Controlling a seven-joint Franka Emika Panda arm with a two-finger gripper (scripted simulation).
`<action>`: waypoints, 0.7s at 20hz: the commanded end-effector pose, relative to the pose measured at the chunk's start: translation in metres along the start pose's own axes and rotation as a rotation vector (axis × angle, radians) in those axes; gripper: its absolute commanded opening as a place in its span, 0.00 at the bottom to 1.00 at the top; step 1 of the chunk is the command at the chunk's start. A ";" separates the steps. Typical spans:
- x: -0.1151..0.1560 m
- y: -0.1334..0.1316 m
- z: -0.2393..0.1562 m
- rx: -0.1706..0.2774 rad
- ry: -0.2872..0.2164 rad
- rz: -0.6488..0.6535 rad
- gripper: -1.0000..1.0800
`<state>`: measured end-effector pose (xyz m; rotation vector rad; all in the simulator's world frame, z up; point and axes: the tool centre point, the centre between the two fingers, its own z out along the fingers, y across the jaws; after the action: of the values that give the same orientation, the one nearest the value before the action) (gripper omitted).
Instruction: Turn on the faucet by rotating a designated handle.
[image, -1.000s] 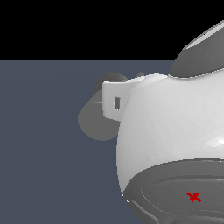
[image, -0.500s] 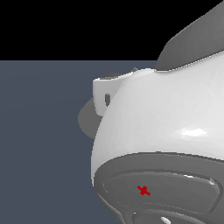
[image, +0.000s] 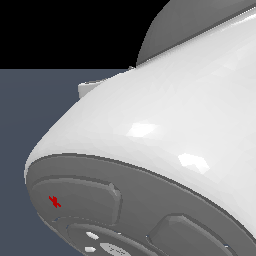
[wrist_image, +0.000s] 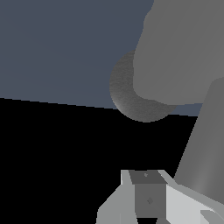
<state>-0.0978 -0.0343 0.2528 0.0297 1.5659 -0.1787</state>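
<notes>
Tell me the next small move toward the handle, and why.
Probably ease the gripper sideways until it presses against the handle. In the wrist view the rod runs close beside the gripper, below the faucet, but contact cannot be confirmed. The exterior view shows only the arm.

A flat slate-blue floor (image: 35, 115) (plain, unmarked) meets a black backdrop (image: 65, 30).
</notes>
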 end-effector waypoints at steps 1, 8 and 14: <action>-0.032 0.022 0.006 0.004 0.008 0.080 0.00; 0.009 0.016 0.000 0.015 0.042 0.024 0.00; -0.003 0.033 0.002 0.012 0.034 0.037 0.00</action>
<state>-0.0967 -0.0250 0.2419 0.0520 1.5733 -0.2147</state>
